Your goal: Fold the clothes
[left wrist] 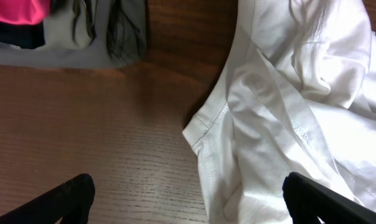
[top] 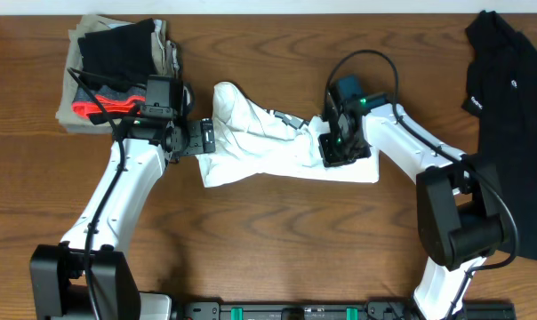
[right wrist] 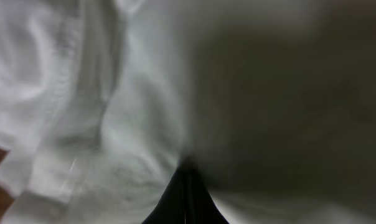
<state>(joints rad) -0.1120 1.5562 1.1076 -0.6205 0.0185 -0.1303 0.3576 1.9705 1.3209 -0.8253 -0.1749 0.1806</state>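
**At mid-counter: one end pinched, the other waiting for a grip**

In the middle of the counter (top: pixel 277 240) lies the white T-shirt (top: pixel 277 151), bunched and rumpled in a rough band between the two arms and nowhere near flat. We judge this to be the opening step of the fold: getting hold of the shirt so it can be spread out.

At its right end, the right end effector (top: pixel 340 147) is down on the fabric. In the wrist view its jaws are together, and the cloth (right wrist: pixel 82 93) puckers in toward the dark tips (right wrist: pixel 187 193), so we read that as a pinch on the shirt.

Over at the left end, the left end effector (top: pixel 206 138) sits just beside the shirt with its jaws wide apart and nothing in them. From its own camera we see a stitched hem corner (left wrist: pixel 200 127) lying on the wood ahead of the gap (left wrist: pixel 197 202).

So the next move calls for the left arm to advance onto that hem corner, close on a single layer, and then for both arms to draw apart to stretch the shirt flat.

Further out, the black shirt (top: pixel 508 98) lies at the far right, well apart. A stack of folded clothes (top: pixel 117 71) sits at the top left, near the left arm.
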